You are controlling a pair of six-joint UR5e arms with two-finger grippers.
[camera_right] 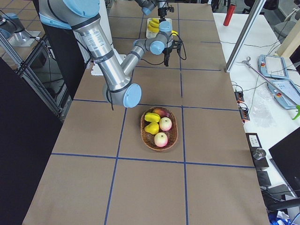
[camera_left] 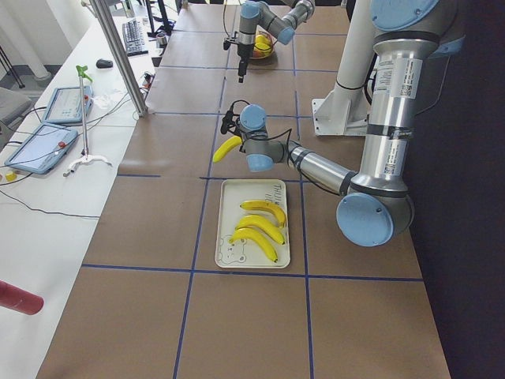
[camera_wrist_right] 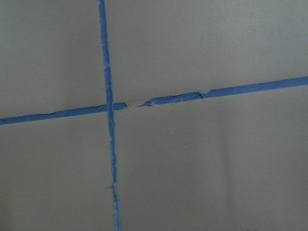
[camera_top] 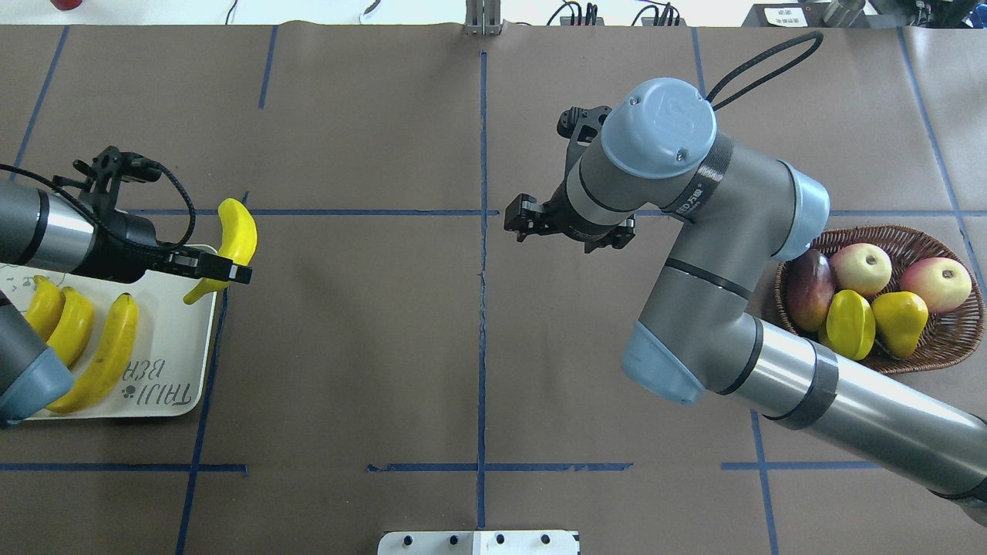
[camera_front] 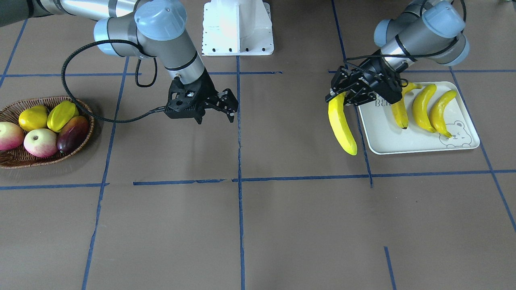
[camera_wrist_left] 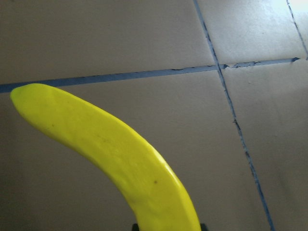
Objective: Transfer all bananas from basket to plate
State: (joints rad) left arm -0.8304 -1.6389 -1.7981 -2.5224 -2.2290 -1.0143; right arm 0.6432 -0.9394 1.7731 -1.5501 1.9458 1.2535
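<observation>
At the plate's [camera_top: 189,339] two o'clock corner overhead, left gripper [camera_top: 220,271] clamps the last banana [camera_top: 239,227]; next, carry inward and release. Right gripper [camera_front: 215,114] gapes wide, empty.

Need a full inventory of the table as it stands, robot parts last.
bananas: 4, bright yellow; three on the plate, one held
plate: 1, pale grey-white, bear print; robot's left side
basket: 1, brown wicker; robot's right side
apples: 2, red and cream; in basket
mango: 1, dark red; in basket
starfruit: 1, yellow-green; in basket
yellow fruit: 1; in basket
table: 1, brown, blue tape grid
robot base: 1, white; middle
left pincer: black; shut on the fourth banana, at plate's edge
right pincer: black; open, empty, above table centre
</observation>
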